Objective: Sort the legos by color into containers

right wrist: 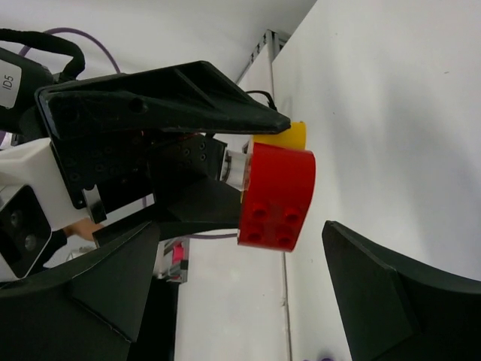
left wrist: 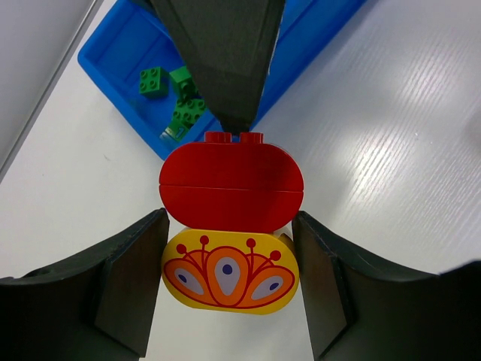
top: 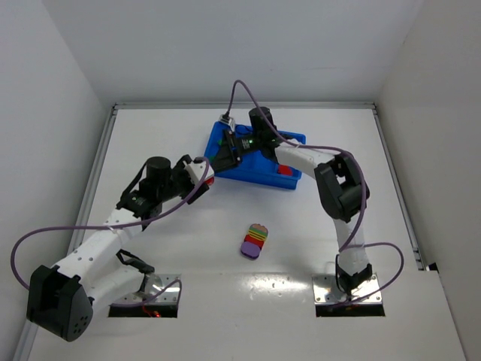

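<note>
My left gripper [left wrist: 229,289] is shut on a clump of a yellow patterned lego [left wrist: 229,272] with a red lego [left wrist: 231,186] stuck on top, and holds it beside the blue tray's [top: 259,169] left end. In the top view the left gripper [top: 205,173] meets my right gripper [top: 224,155]. My right gripper [right wrist: 244,256] is open, its jaws wide on either side of the red lego [right wrist: 276,197], not touching it. One of its fingers [left wrist: 222,60] hangs just beyond the clump. A striped multicoloured clump [top: 254,241] lies on the table in front.
The tray's end compartment holds green legos [left wrist: 152,81]; a red lego [top: 285,171] lies in a compartment at the tray's right end. White walls ring the table on the left, back and right.
</note>
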Controlling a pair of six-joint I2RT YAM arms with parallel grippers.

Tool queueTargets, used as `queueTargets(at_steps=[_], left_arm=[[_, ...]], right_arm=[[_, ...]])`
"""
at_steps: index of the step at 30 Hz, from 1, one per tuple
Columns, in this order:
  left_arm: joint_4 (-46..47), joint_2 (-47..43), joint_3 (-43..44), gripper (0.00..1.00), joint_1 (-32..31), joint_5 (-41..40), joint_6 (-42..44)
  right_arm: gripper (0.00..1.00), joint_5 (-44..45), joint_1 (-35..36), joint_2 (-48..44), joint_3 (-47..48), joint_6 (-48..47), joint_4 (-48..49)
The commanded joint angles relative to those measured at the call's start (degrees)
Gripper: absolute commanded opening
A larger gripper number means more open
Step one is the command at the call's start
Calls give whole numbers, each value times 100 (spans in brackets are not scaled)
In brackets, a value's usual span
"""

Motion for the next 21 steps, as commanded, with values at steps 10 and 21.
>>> queueTargets(at_steps=[10, 21], left_arm=[[408, -87, 180, 32, -19, 9, -104], [338, -148, 4, 32, -19, -97, -52]], right_arm=[[67, -82, 156, 462, 528, 77, 253], [12, -20, 24, 279, 309, 77, 305]])
